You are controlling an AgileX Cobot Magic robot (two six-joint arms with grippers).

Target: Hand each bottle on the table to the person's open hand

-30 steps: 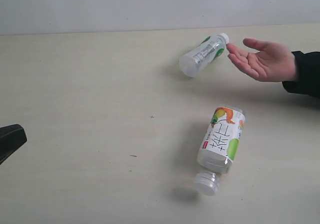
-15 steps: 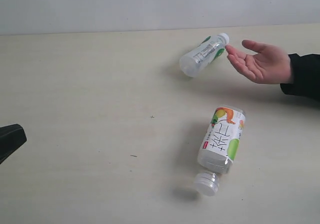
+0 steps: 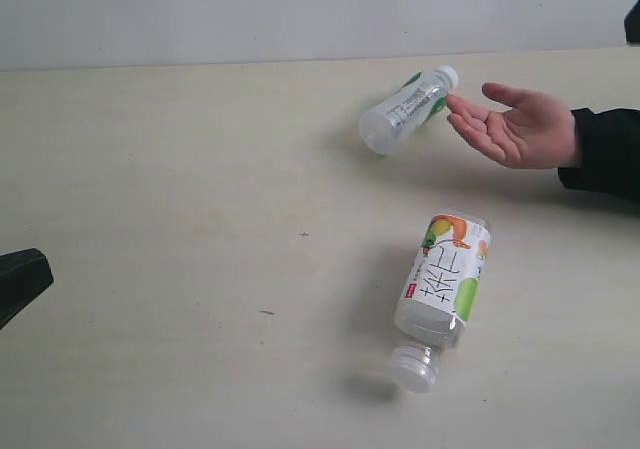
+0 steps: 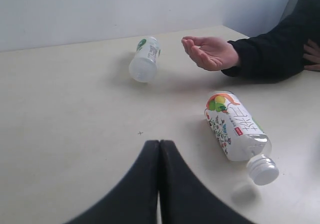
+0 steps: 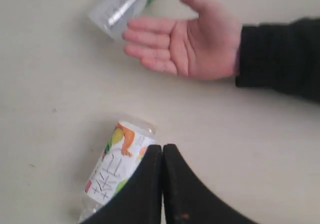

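Two bottles lie on their sides on the table (image 3: 180, 169). The clear one with a white-green label and white cap (image 3: 405, 109) lies at the back, its cap almost touching the fingertips of the person's open hand (image 3: 520, 124). The wider one with a white, green and orange label (image 3: 445, 279) lies nearer, cap toward the front edge. My left gripper (image 4: 160, 143) is shut and empty, low at the far left (image 3: 40, 271). My right gripper (image 5: 162, 146) is shut and empty, above the wider bottle (image 5: 117, 166) and the hand (image 5: 195, 42). The yellow and the red-labelled bottles are out of view.
The person's black sleeve (image 3: 605, 149) lies along the right edge of the table. A pale wall (image 3: 300, 9) rises behind the table's far edge. A dark bit of my right arm (image 3: 634, 19) shows at the top right corner.
The open hand has drifted slightly left, closer to the clear bottle's cap. A dark bit of the right arm has come into the top right corner. The bottles have not moved.
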